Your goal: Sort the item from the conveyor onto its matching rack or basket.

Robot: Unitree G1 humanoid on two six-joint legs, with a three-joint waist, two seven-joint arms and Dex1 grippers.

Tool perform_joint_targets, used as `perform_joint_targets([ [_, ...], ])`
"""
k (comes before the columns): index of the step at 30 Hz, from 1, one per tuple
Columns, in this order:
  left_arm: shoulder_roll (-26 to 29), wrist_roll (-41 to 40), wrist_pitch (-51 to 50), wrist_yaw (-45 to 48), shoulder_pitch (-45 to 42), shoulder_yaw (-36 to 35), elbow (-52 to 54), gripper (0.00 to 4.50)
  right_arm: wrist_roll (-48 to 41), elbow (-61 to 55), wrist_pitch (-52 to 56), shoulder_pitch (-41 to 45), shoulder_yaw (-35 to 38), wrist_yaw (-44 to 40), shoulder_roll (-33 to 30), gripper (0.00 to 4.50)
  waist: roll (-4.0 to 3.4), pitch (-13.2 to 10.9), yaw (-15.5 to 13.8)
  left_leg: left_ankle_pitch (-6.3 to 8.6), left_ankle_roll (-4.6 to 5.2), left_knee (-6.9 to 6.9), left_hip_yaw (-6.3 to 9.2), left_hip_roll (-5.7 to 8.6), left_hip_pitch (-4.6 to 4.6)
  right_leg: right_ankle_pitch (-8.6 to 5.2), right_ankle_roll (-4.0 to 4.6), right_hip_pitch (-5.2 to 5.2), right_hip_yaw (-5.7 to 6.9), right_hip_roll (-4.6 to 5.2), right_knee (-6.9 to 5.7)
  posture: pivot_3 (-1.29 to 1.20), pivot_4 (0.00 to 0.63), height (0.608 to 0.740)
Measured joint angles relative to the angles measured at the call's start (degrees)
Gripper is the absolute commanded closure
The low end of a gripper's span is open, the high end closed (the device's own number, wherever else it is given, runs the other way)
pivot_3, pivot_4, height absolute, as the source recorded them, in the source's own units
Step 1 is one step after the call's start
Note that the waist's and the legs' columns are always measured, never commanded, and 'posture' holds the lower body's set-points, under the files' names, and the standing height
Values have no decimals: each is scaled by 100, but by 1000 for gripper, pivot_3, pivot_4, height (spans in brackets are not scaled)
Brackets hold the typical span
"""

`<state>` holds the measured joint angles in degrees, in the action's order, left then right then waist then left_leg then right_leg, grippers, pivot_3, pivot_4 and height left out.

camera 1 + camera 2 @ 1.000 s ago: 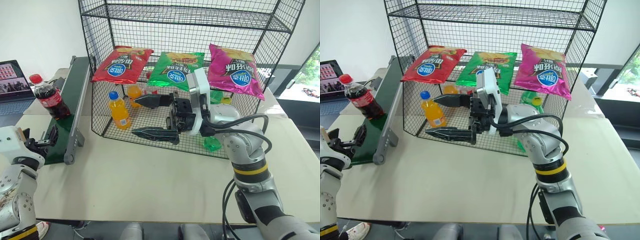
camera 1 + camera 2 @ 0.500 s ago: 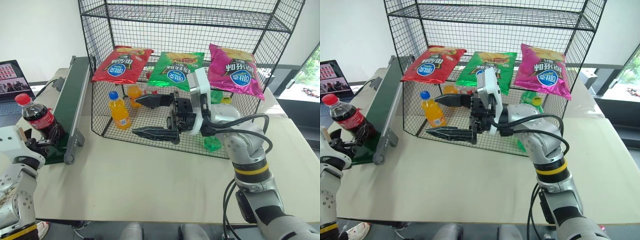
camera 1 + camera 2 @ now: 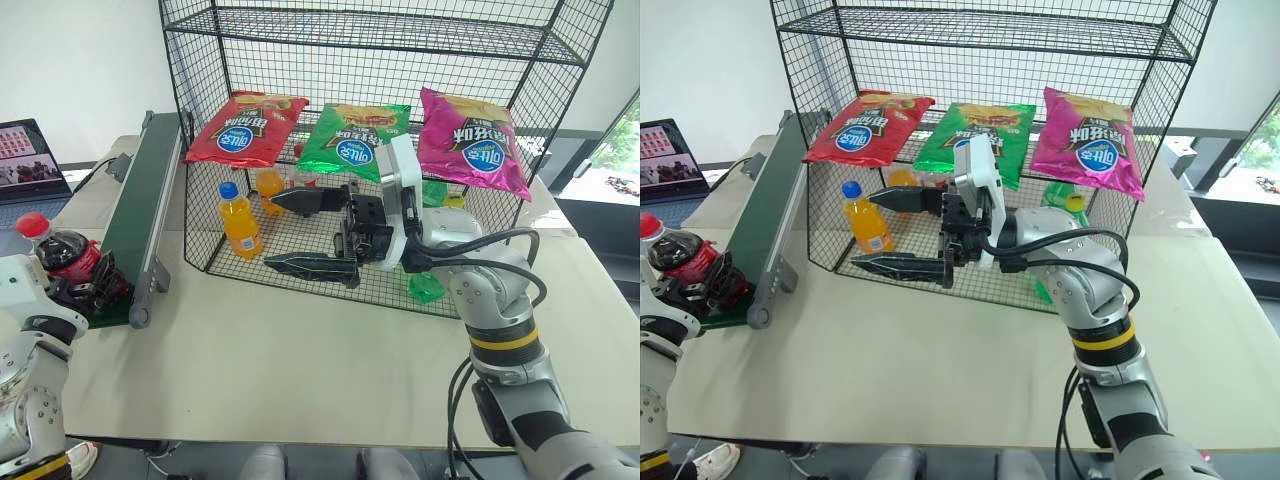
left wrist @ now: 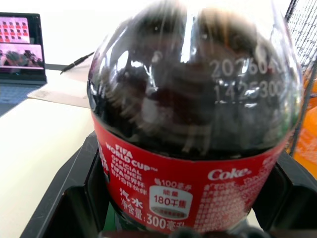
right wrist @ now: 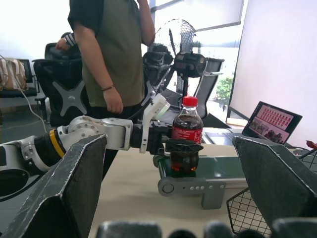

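Left gripper is clamping its fingers on the cola bottle, which is standing at the near end of the conveyor. Right gripper is hovering with fingers spread wide before the black wire rack, near an orange-drink bottle.

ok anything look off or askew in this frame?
Mostly fine. The cola bottle leans slightly in the shut left gripper at the conveyor end. One green bottle stands upright on the rack floor. The three chip bags hang upside down. No spills.
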<state>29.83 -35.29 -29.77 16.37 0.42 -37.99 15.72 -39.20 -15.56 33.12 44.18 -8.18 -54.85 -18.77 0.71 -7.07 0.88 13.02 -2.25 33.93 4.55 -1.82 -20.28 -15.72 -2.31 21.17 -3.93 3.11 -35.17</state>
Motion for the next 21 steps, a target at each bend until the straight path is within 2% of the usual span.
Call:
perform_joint_targets([
  [3,28,-316,-318,51,118,45,459,1420,110,-133,0,-333,-5,112,-139,0,14,-6,-8,0,0,-1,1,0,-3,0,0,0,1,0,3,0,150,738],
  [6,367,-567,-664,346,435,326,1135,1420,370,-472,1,-1168,-35,434,-343,0,21,-6,-2,1,-2,-4,-2,3,-3,0,0,-1,-1,5,10,0,150,738],
  [9,526,-571,-807,623,452,1013,1613,1420,936,-738,-109,-2178,-129,946,-487,0,9,-10,-25,1,-2,-5,-3,8,-2,-2,-2,-2,-1,7,11,0,150,738],
  [11,520,-538,-811,728,284,1497,1637,1420,1239,-752,-190,-2564,-197,1267,-437,0,5,-16,-1,-2,-6,-2,-5,5,-3,-2,-2,3,-4,2,9,0,150,738],
  [14,424,-164,-715,855,-283,2344,1411,1420,1760,-805,-555,-2877,-193,1760,-360,0,3,-17,27,-5,-8,-1,-4,-1,0,-20,-33,2,-6,-7,10,0,150,738],
  [16,161,149,-470,961,-702,2847,992,1420,2052,-872,-641,-3033,-191,2107,-289,0,0,-16,15,-5,-8,0,-4,0,-1,-20,-33,1,-8,-8,11,0,150,738],
  [20,-259,593,-81,1081,-1265,3468,174,1420,2414,-954,-647,-3212,-228,2579,-167,0,2,-16,10,-4,-8,-1,-3,2,-6,-3,-4,1,-8,-8,13,0,150,738],
  [21,-594,956,321,1133,-1723,3796,-543,1420,2616,-1026,-631,-3297,-275,2847,-60,0,3,-17,-12,-5,-7,-1,-2,4,-8,-3,-5,1,-6,-7,15,0,150,738],
])
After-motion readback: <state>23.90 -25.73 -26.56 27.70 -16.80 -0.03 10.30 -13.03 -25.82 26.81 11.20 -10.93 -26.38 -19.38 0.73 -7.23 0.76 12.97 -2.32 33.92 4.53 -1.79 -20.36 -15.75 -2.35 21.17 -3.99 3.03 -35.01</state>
